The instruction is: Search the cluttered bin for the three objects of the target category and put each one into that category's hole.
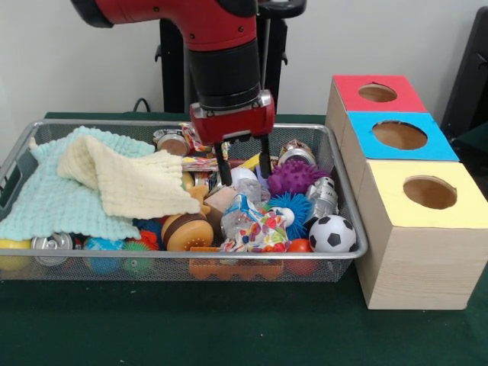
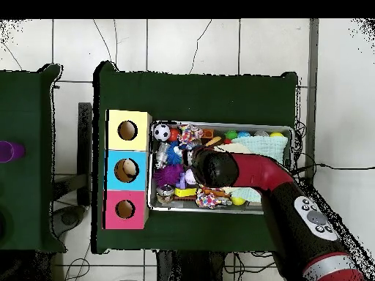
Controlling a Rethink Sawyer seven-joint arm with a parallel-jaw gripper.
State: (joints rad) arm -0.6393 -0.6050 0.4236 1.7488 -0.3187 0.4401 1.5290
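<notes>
While hovering mid-bin: gripper (image 1: 243, 162) fingers spread, holding nothing | wire bin (image 1: 345, 200) packed with toys, 1 soccer ball (image 1: 332, 233), 2 cloths | 3 holed boxes beside it: red (image 1: 375, 92), blue (image 1: 399, 135), yellow (image 1: 429, 192)

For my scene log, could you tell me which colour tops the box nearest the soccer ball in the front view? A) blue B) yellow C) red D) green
B: the soccer ball lies in the bin's corner right beside the yellow-topped box, while the blue box and red box sit farther back.
</notes>
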